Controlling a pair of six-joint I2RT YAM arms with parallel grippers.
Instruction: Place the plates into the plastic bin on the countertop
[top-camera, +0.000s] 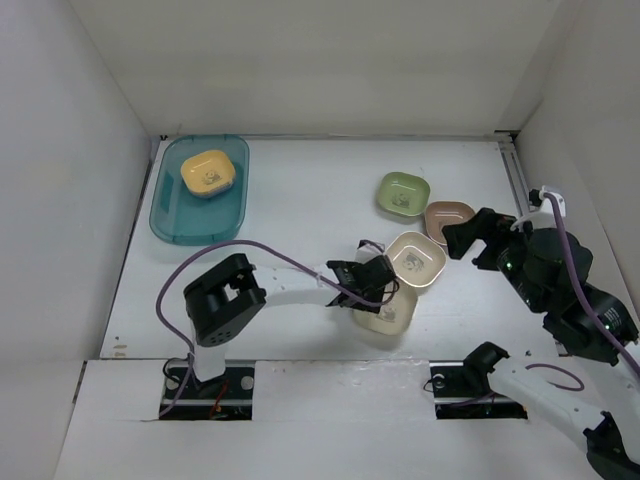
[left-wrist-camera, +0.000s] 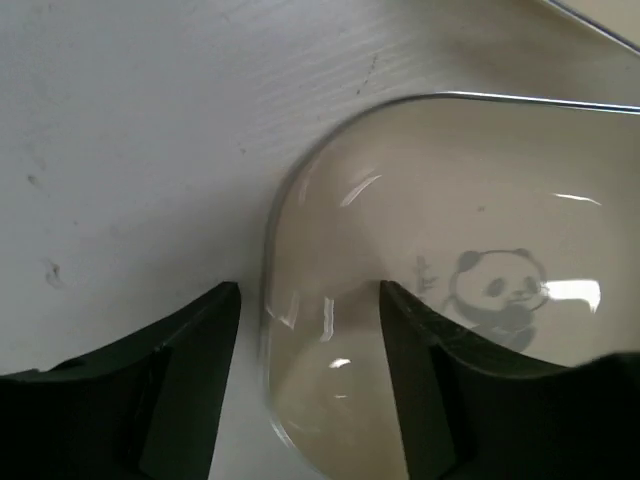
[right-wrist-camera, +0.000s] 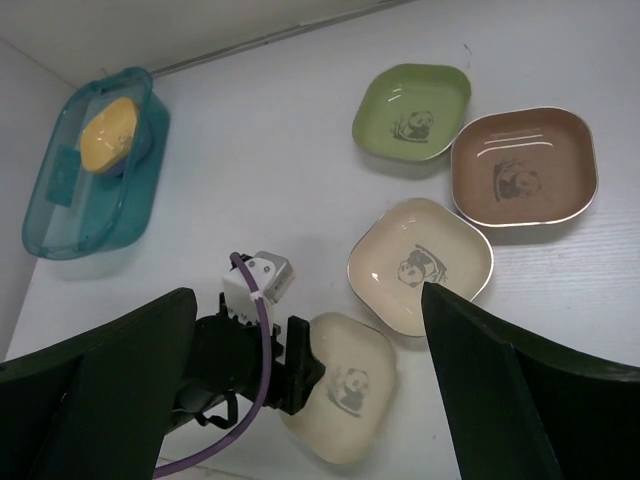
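A beige plate (top-camera: 392, 316) lies on the white countertop (top-camera: 300, 210) near the front. My left gripper (top-camera: 372, 284) is down at its left rim. In the left wrist view that plate (left-wrist-camera: 480, 200) fills the right side, and the left gripper (left-wrist-camera: 310, 292) is open, straddling the rim: one finger stands outside on the countertop, the other inside the dish. A second beige plate (top-camera: 416, 262), a brown plate (top-camera: 449, 218) and a green plate (top-camera: 403, 193) lie to the right. A yellow plate (top-camera: 208, 172) sits in the teal plastic bin (top-camera: 170, 215). My right gripper (top-camera: 466, 238) hangs open above the right side, holding nothing.
The right wrist view looks down on the green plate (right-wrist-camera: 412, 110), brown plate (right-wrist-camera: 522, 165), both beige plates (right-wrist-camera: 420, 262) and the bin (right-wrist-camera: 60, 215) at far left. A metal rail (top-camera: 515, 175) runs along the countertop's right edge. White walls close in the sides and back.
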